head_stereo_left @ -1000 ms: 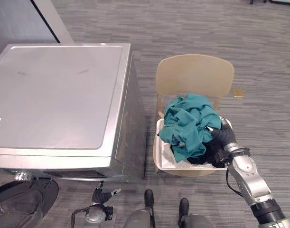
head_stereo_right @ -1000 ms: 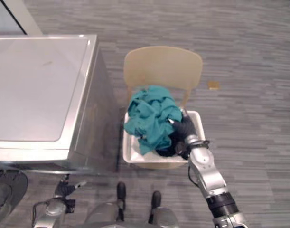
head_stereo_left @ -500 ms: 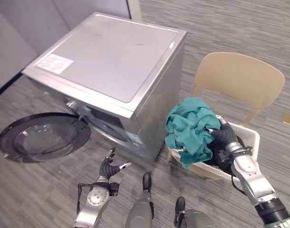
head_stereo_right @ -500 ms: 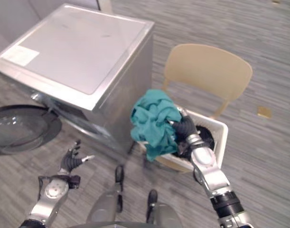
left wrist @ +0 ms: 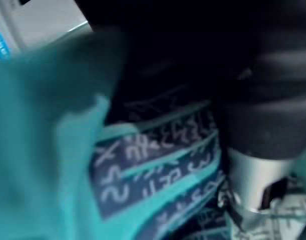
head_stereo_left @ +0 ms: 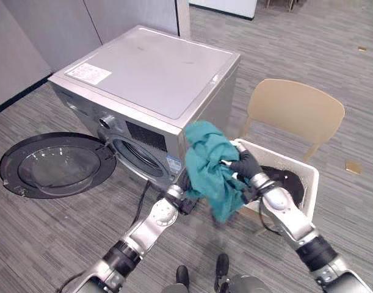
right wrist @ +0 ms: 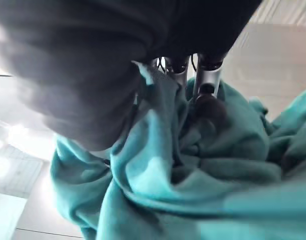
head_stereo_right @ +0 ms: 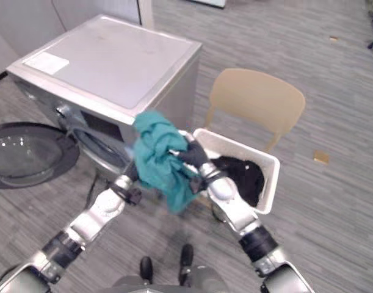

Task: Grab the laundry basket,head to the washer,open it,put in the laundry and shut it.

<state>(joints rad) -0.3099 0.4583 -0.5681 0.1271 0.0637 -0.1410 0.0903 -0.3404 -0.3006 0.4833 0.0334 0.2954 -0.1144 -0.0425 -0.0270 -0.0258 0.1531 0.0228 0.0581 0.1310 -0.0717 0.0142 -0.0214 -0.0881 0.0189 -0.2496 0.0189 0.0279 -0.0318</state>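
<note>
My right hand [head_stereo_left: 246, 169] is shut on a bunched teal cloth [head_stereo_left: 209, 166], holding it up between the white laundry basket [head_stereo_left: 308, 173] and the silver washer [head_stereo_left: 151, 73]. Its fingers [right wrist: 207, 82] dig into the teal cloth [right wrist: 228, 165]. My left hand [head_stereo_right: 129, 184] reaches up against the cloth's washer side, half buried in the teal folds [left wrist: 47, 150]. The washer's round door [head_stereo_left: 55, 168] hangs wide open and the drum opening [head_stereo_left: 139, 157] faces me. A dark garment [head_stereo_right: 240, 174] lies in the basket, which sits on a tan chair [head_stereo_left: 296, 111].
Grey cabinet fronts [head_stereo_left: 46, 30] stand behind the washer at the left. A small tan piece [head_stereo_left: 353, 166] lies on the carpet right of the chair. Open carpet stretches in front of the washer door.
The camera has shifted. My right hand has lifted the teal cloth out of the basket and carried it left toward the washer. My left arm has risen from low down up to the cloth.
</note>
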